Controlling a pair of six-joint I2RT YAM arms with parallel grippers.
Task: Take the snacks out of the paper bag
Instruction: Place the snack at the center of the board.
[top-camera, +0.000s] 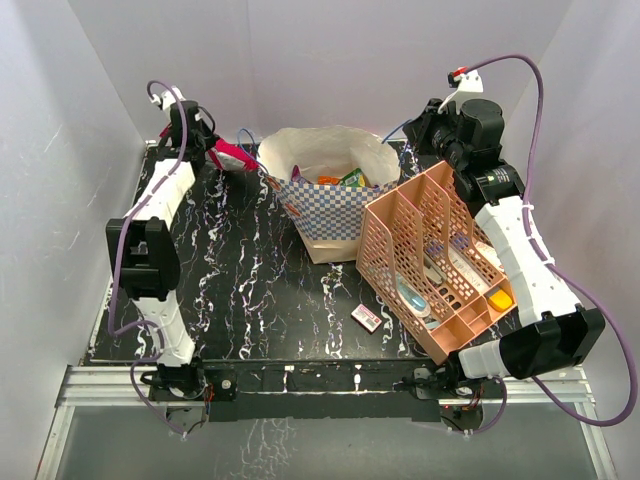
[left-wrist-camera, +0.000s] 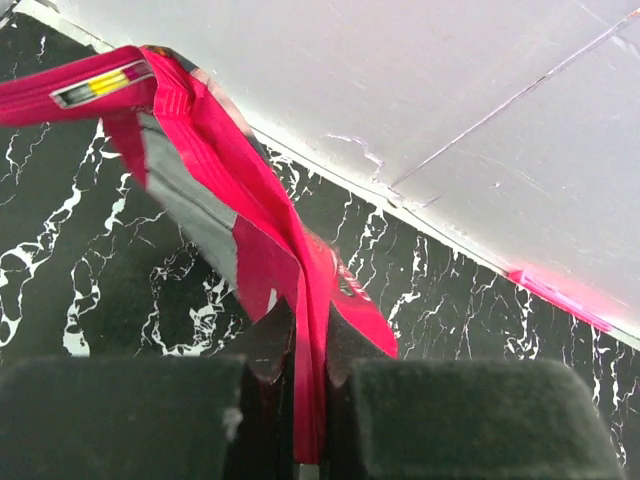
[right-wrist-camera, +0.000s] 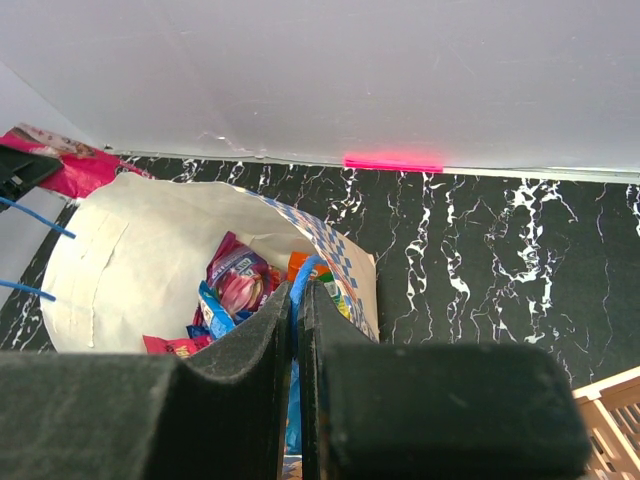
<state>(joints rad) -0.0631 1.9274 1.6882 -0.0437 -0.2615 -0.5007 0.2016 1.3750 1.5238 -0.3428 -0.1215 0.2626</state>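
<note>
While the paper bag (top-camera: 335, 205) stands open-mouthed on the counter (top-camera: 250, 290), I see my left pincer (left-wrist-camera: 300, 395) clamped on the edge of the pink-red bag (left-wrist-camera: 250, 230). That packet is outside the paper bag, off its left rim toward the back wall, and it hangs crumpled over the dark marbled top. My right pincer (right-wrist-camera: 297, 330) sits at the paper bag's right rim with its jaws pressed together on a blue cord handle (right-wrist-camera: 303, 272). The other snacks (right-wrist-camera: 235, 285) lie inside the paper bag, low against its white lining. A peach rack (top-camera: 420, 240) stands just right of the paper bag, and a small white-pink box (top-camera: 366, 318) lies on the nearer side of it.
</note>
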